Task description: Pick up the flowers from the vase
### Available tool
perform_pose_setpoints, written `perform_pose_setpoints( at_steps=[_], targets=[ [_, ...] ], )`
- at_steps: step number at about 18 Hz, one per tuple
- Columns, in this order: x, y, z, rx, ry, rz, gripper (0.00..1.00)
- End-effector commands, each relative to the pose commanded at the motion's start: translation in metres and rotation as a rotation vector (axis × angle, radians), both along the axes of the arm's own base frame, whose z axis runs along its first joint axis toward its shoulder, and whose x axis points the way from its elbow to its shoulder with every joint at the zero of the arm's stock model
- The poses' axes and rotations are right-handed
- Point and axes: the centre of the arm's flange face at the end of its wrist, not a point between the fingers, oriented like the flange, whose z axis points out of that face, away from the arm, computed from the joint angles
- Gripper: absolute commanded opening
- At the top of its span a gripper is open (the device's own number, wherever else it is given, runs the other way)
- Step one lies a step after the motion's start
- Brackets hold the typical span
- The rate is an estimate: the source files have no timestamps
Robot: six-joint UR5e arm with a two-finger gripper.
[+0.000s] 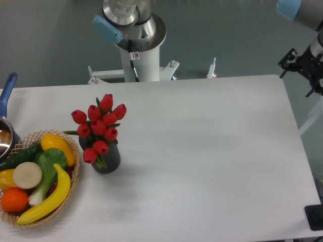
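Nine-odd flowers in vase, lower left: likely light, soft; grip stems. End effector upper right, opening unclear, holding nothing.

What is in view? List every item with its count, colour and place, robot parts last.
red tulip flowers: about nine, in the vase, left of centre
short dark grey cylinder vase: one, beside the basket
woven wicker basket: one, tan, lower left corner
fruit and vegetables: several, yellow, green, orange, cream, in the basket
metal pot with blue handle: one, left edge
white table: one
robot arm base: one, white and silver, behind the table
black gripper: one, upper right, off the table edge
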Motion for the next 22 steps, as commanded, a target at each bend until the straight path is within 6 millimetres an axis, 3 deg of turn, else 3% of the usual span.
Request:
perform_pose_setpoints(
  at_steps=[5,8,11,15,17,18,22],
  targets=[
    [0.0,0.003,-0.006,0.076,-0.017,0.013,1.0],
    [-0.007,-0.01,-0.008,0.127,0.0,0.069,1.0],
    [-0.005,-0.017,-0.009,0.124,-0.006,0.14,1.0],
    [0.007,-0.012,-0.019,0.123,-0.031,0.202,1.0],
    [0.005,-0.001,-0.015,0.15,0.033,0.195,1.0],
    [0.01,0.013,-0.022,0.174,0.048,0.19,1.0],
    [0.046,0.042,-0.034,0.294,0.065,0.291,1.0]
  ],
)
